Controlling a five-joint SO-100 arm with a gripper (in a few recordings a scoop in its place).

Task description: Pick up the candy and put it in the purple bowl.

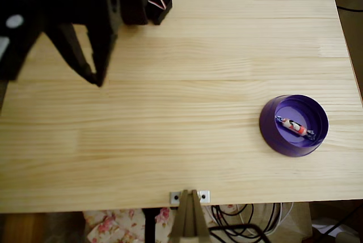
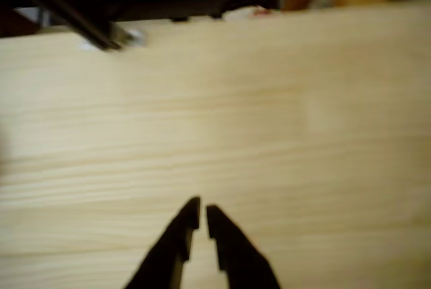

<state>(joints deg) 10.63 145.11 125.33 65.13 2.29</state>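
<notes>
The candy point(image 1: 295, 127), orange-pink and white with silvery twisted ends, lies inside the purple bowl point(image 1: 273, 119) at the right of the table in the overhead view. My black gripper point(image 1: 95, 79) hangs over the table's upper left, far from the bowl. In the wrist view its fingertips point(image 2: 202, 216) stand nearly together with a thin gap and nothing between them, over bare wood.
The light pine table point(image 1: 170, 113) has a metal bracket point(image 1: 190, 196) and a wooden post at its front edge. Cables lie below the front edge and beyond the far right corner. Floral cloth shows under the table.
</notes>
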